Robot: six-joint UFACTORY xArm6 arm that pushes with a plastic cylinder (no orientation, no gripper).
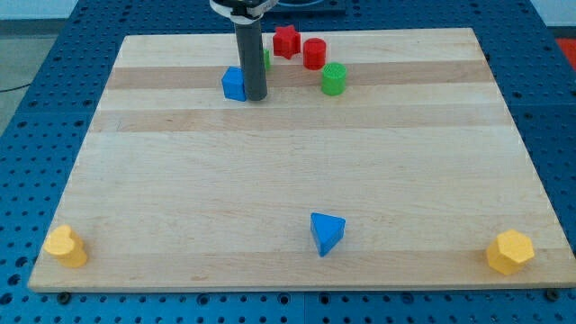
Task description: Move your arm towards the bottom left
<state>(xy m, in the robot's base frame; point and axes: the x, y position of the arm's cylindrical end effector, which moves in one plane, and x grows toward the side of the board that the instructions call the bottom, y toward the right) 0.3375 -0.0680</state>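
My tip [256,97] rests on the table [288,198] in the upper left-centre of the frame, touching the right side of a blue block [234,84]; the arm carries no jaws, so there is nothing to open or close. A sweep toward the lower left would likely shove that blue block along and could later strike the yellow block [67,246] at the lower-left corner. The pale wooden table sits on a blue perforated base [54,36], the lower-left region otherwise bare.

Bright, even overhead light on the bench [297,180]; soft short shadows beneath the blocks, mild glare, everything sharp, no blur.
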